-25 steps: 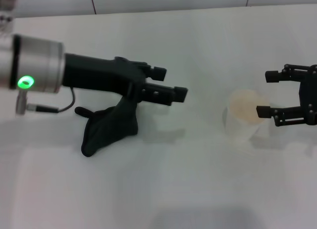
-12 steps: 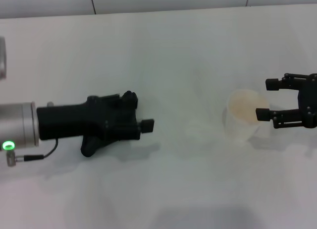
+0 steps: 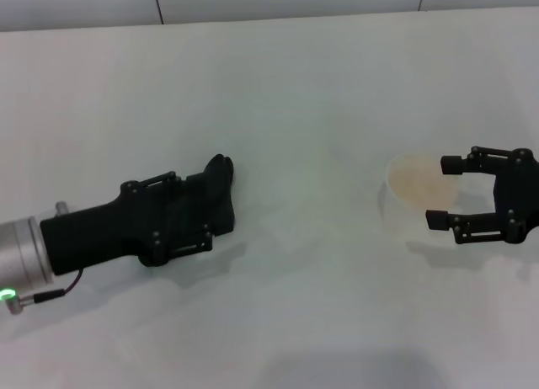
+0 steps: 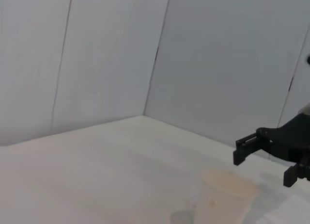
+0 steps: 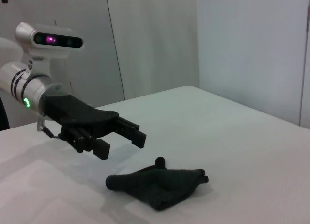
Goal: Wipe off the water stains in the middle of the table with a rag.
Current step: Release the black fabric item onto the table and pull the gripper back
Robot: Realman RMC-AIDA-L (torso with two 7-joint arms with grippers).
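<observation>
The black rag (image 3: 221,187) lies crumpled on the white table (image 3: 295,94), left of centre. My left gripper (image 3: 198,208) is open and hovers over it, covering most of the cloth in the head view. The right wrist view shows the rag (image 5: 160,185) lying free on the table, with the left gripper (image 5: 123,144) just above and beside it, touching nothing. My right gripper (image 3: 441,191) is open at the right, its fingers beside a translucent cup (image 3: 408,204). I cannot make out the water stains on the tabletop.
The cup (image 4: 220,200) has an orange-brown tint at its top and stands right of centre. In the left wrist view my right gripper (image 4: 264,166) shows just beyond it. Pale wall panels (image 3: 286,0) run along the table's far edge.
My left arm has drawn back to the left and come down over the rag. The right gripper has shifted slightly nearer and lower beside the cup, staying open.
</observation>
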